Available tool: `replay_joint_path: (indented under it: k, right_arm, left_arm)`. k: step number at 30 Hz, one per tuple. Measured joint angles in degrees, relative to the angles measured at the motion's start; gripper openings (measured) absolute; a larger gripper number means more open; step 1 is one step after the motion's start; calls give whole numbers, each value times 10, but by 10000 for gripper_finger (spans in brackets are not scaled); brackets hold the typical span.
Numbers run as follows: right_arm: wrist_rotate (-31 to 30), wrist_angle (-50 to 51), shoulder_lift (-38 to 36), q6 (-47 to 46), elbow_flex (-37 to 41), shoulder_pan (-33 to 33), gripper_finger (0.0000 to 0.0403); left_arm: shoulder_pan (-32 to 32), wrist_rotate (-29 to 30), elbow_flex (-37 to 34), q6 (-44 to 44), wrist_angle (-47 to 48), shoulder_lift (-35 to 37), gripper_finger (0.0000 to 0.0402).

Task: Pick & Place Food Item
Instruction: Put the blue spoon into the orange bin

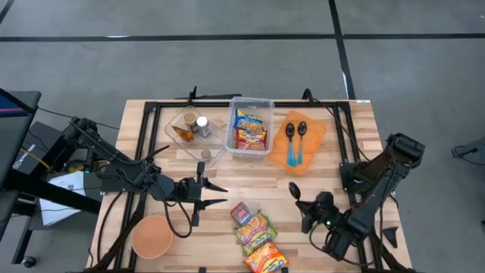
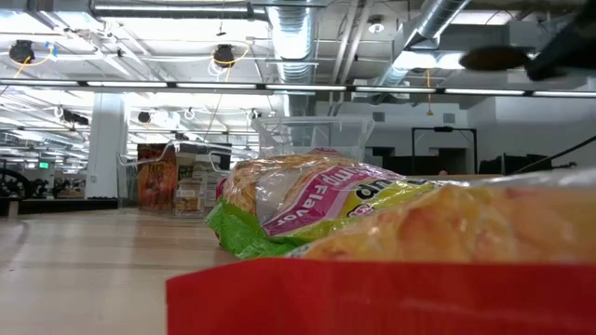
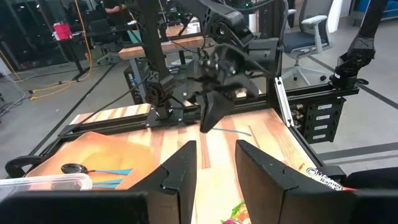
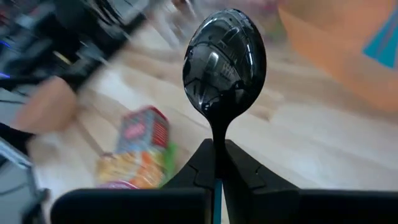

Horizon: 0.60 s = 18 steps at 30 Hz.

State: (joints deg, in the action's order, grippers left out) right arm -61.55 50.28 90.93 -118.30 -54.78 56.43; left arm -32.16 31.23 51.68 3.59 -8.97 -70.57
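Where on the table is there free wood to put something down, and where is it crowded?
Bare wood lies between the left gripper and the right gripper, in front of the bin and orange mat. It is crowded by the snack packets at the front edge, and around the bowl with the left arm's cables.

Left gripper (image 1: 214, 191) agape – right gripper (image 1: 297, 195) clamped, both low

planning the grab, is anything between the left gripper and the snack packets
Nothing visible. Bare table lies between the open left gripper and the packets. The right gripper, shut on a spoon, sits off to the packets' other side.
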Motion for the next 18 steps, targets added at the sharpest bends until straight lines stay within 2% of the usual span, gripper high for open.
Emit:
replay_joint_path:
  k: [3,8,14,18]
  right_arm:
    - [-46,7,-7,0,0,7,5]
    - [-59,88,-34,-33,0,-17,5]
    - [-60,203,-83,-71,1,-96,4]
    - [-59,203,-150,-29,28,-154,4]
  left_arm:
    - [0,0,0,0,0,0,103]
    - [0,0,0,0,0,0,103]
    - [0,0,0,0,0,0,103]
    - [0,0,0,0,0,0,103]
